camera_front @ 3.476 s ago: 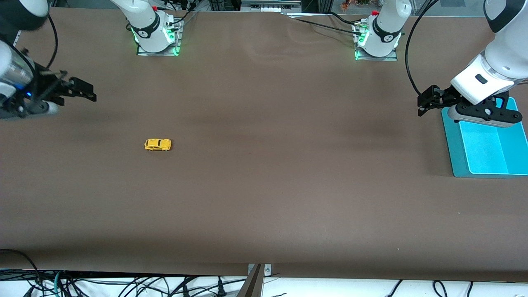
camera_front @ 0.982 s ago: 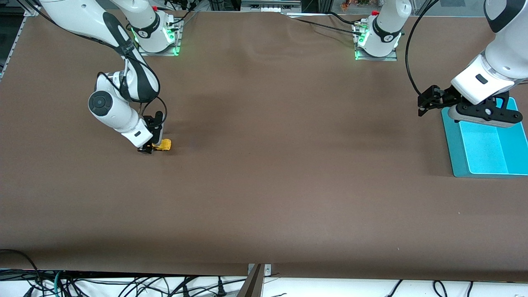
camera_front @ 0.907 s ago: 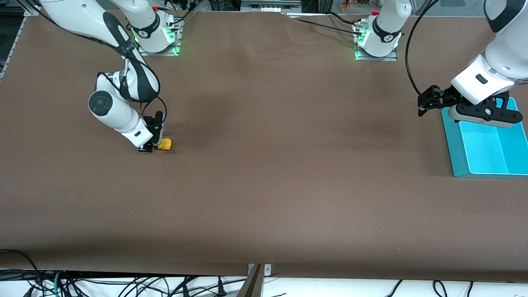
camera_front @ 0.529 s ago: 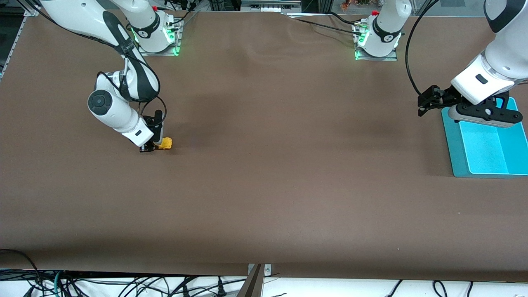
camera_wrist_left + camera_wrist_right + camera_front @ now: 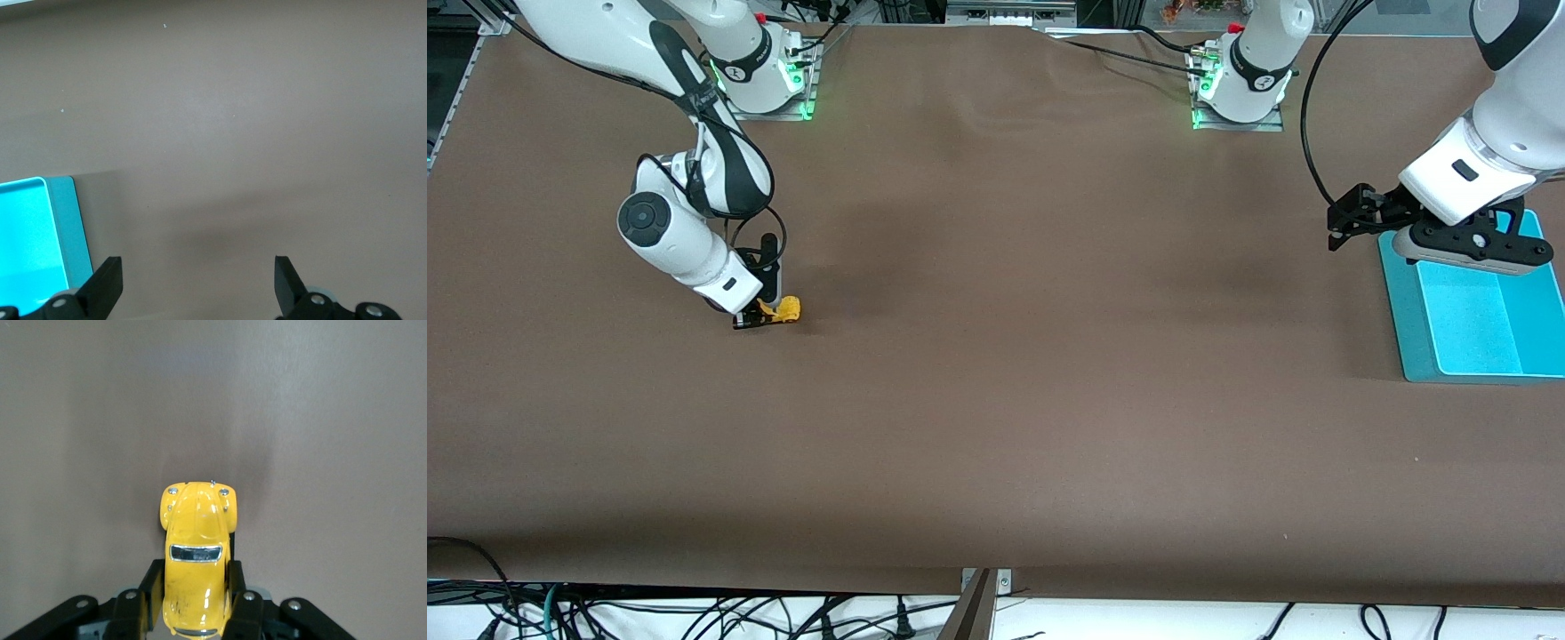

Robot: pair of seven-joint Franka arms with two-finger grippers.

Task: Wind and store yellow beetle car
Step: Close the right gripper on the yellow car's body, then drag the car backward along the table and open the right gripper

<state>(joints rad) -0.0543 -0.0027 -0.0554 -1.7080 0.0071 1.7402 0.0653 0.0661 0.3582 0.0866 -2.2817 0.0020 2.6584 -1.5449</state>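
Gripping the yellow beetle car (image 5: 197, 560) across its flanks, with the right gripper (image 5: 197, 597) closed on the rear half of the body and the bonnet poking out ahead of the fingertips. Sitting on the desk (image 5: 996, 400) toward the right arm's end, the car (image 5: 783, 310) showing only partly past the right gripper (image 5: 754, 318), wheels seemingly at or just above the surface; hard to tell which.

Judging the toy as very light, rigid and glossy: a hard, rounded shell, likely slippery under narrow pads and prone to squirting out or twisting if squeezed on the curved roof or nose. Holding low on the doors, where the sides run nearly parallel, looking like the safest place, and that is about where the fingers (image 5: 243, 603) are pressing now. Needing only gentle force; small wheels and axles probably being the fragile parts. For winding, presumably keeping the wheels pressed to the desk while dragging backward, so a grip firm enough to resist slipping lengthwise.

Waiting at the other end, the left gripper (image 5: 1352, 218) hovering beside the turquoise bin (image 5: 1472, 324), fingers (image 5: 107, 283) spread wide and holding nothing, the bin's edge (image 5: 63, 227) showing in the left wrist view.
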